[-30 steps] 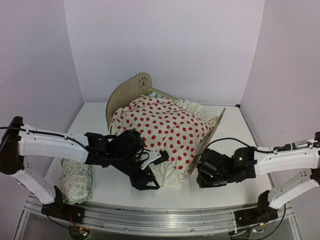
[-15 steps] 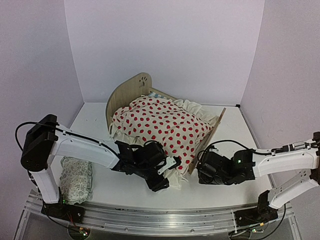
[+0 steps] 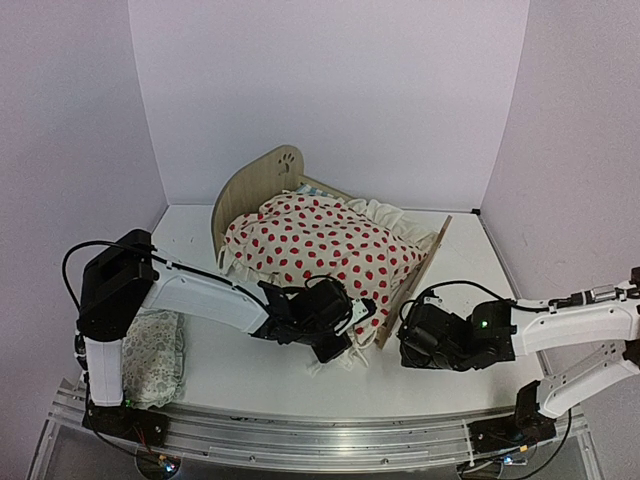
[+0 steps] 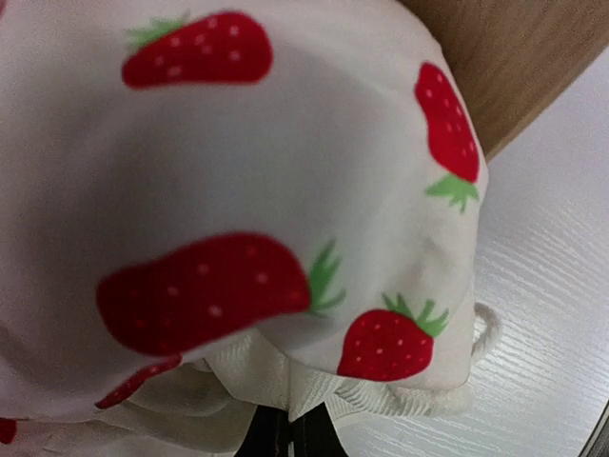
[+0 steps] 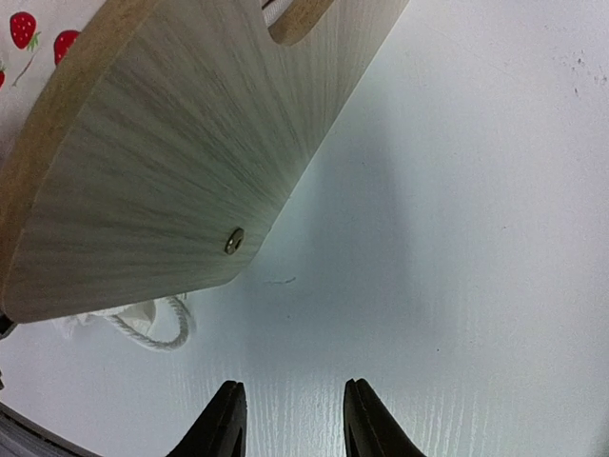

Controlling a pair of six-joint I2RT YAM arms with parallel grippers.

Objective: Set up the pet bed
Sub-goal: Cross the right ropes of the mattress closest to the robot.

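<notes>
Plywood pet bed [image 3: 250, 190] under strawberry blanket [image 3: 320, 250], left claw [image 3: 338, 345] pinching its hem.

Reaches left arm [image 3: 200, 295] low and rightward from raised shoulder joint, forearm stretched toward centre. Clamps left gripper [image 3: 340, 345] fully together on blanket [image 3: 320, 250] hem; shows only dark fingertips [image 4: 268, 438] in wrist view. Extends right arm [image 3: 570, 322] leftward, near level, wrist low. Holds right gripper [image 3: 407, 338] partly apart, fingers [image 5: 226, 419] parallel, nothing between them, tips pointing left.
</notes>
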